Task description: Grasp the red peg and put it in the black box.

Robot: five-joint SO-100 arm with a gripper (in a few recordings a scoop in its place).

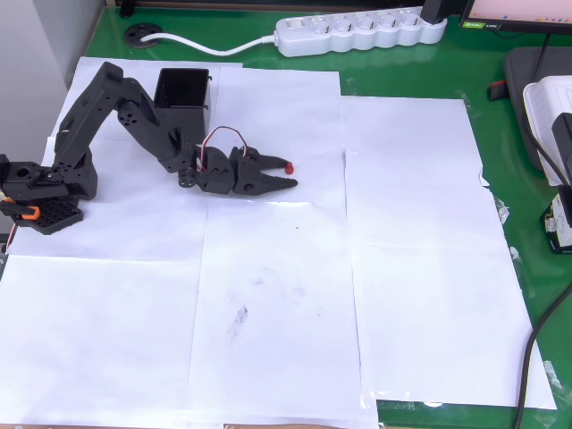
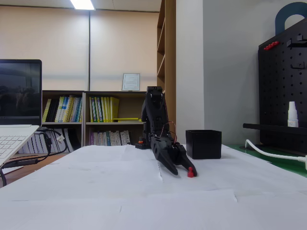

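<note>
Reaching low over the white paper (image 1: 268, 295) on the worktop, the tool (image 1: 284, 175) has its fingers spread apart, holding nothing; the red peg (image 1: 289, 167) touches the upper fingertip. The black box (image 1: 183, 92) stands behind the arm.

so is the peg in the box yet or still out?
Out. The red peg stands on the white paper at the tip of the gripper, whose jaws are open; the black box sits well apart, back by the arm.
</note>
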